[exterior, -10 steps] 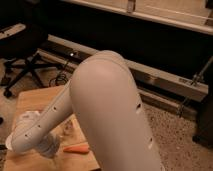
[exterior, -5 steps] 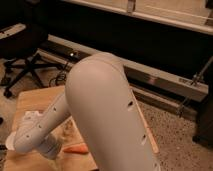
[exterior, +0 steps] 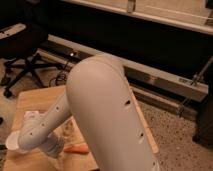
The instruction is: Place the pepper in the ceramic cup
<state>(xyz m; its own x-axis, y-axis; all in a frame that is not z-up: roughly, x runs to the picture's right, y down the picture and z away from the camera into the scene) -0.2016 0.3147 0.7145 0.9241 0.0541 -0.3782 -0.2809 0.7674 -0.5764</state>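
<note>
The hand itself is hidden: it sits low at the near edge of the bench, under the wrist, where the arm folds down across the view. It is released, with jaws spread wide, and it carries nothing.

Just beside the wrist, on the side toward the arm's large upper link, the pepper lies flat on the wood, apart from the hand. Slightly farther from the hand, behind the pepper, stands something clear, perhaps a small bottle. The ceramic cup cannot be made out; the arm may be covering it. Well beyond the bench, an office chair stands on the floor.

The task looks barely begun, with the grasp still to come. I see 3 risks:
- The pepper is slender and tapered, so jaws closing off-centre could squirt it sideways or roll it.
- It lies near the bench edge, so a nudge could send it off.
- The clear thing stands close enough for the wrist to topple it on the way down.
</note>
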